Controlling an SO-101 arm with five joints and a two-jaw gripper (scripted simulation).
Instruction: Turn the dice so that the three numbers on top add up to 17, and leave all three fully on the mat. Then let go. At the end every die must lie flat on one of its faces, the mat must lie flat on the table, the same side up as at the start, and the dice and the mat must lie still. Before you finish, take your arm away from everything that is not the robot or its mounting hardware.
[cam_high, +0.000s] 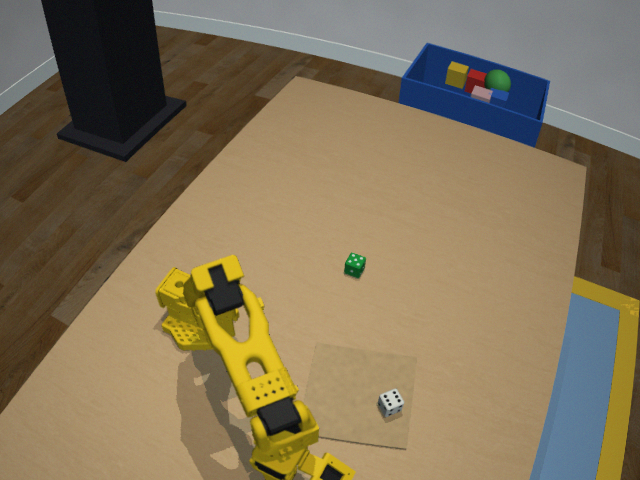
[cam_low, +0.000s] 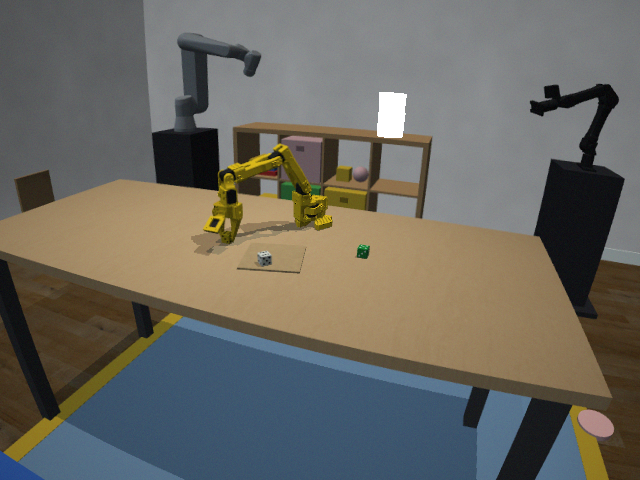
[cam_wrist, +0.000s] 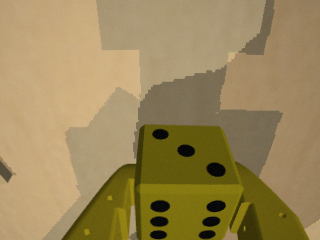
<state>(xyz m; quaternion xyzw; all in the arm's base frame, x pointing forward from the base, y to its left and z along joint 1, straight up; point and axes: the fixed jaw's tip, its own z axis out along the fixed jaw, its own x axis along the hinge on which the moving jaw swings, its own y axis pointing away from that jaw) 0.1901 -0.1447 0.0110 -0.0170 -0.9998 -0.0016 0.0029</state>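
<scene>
A yellow die (cam_low: 227, 237) (cam_wrist: 188, 200) stands between the fingers, off the mat; the wrist view shows a three face and a six face. My gripper (cam_low: 227, 235) (cam_wrist: 185, 172) points down low over the table, shut on this die, one finger against each side. In the top view the fingertips and this die are out of frame. A white die (cam_high: 390, 402) (cam_low: 264, 258) lies flat on the tan mat (cam_high: 346, 382) (cam_low: 290, 253), near its right edge in the top view, six up. A green die (cam_high: 355, 265) (cam_low: 363, 251) lies flat off the mat, five up.
The wooden table (cam_high: 413, 196) (cam_low: 413, 294) bears the arm's base (cam_high: 183, 310) (cam_low: 310, 209), which stands behind the mat in the exterior view. A blue box (cam_high: 470, 111) with toys stands beyond the far table edge in the top view.
</scene>
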